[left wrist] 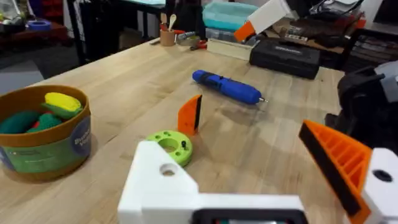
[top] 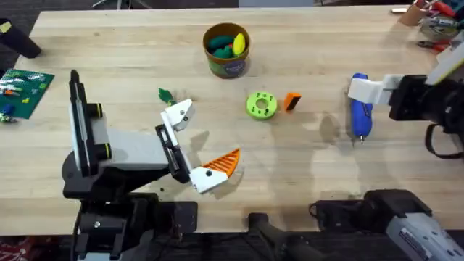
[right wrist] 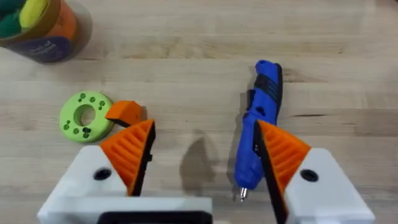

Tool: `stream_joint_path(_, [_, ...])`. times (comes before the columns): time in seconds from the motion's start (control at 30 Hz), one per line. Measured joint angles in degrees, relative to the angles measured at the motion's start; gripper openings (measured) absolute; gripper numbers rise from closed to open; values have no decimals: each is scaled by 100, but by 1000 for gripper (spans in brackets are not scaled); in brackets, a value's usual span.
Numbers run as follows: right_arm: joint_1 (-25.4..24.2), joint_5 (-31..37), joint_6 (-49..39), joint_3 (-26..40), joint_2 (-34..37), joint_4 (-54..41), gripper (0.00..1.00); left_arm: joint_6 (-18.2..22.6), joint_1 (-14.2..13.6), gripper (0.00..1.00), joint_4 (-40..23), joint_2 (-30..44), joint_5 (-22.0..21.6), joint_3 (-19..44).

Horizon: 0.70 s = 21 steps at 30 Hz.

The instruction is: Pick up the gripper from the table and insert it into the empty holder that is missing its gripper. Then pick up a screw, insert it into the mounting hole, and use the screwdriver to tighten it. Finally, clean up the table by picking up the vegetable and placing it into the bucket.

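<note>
The right gripper (right wrist: 202,165) hangs with its white fingers and orange pads spread wide apart, holding nothing. One pad sits just beside the screwdriver (right wrist: 256,134), which lies flat on the table. In the overhead view that gripper (top: 362,90) comes in from the right edge, and the screwdriver (top: 360,114) lies under it at the right of the frame, its long axis running up and down the picture with the metal bit at the lower end. To my eye the jaws need to shift sideways to straddle the blue body across its width.

The left gripper (top: 197,145) stands lower left of centre, also open and empty, well apart from the tool; the right arm is clearly nearer. The bucket (top: 226,49) sits at top centre, the green disc (top: 261,104) between the two arms.
</note>
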Motion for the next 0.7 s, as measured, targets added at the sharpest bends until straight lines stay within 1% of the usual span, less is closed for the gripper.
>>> stream_joint_path(0.17, [0,-57,69,0,0,-106,918,0,0,986,0,0,0,0])
stream_joint_path(0.37, [0,-578,167,4,0,-193,918,0,0,986,0,0,0,0])
stream_joint_path(0.43, [17,-657,168,92,15,-427,918,0,0,986,0,0,2,0])
stream_joint_path(0.53, [108,-629,150,496,55,-732,918,0,0,986,0,0,2,0])
stream_joint_path(0.7, [446,-529,144,1576,72,-1073,918,0,0,986,0,0,2,0])
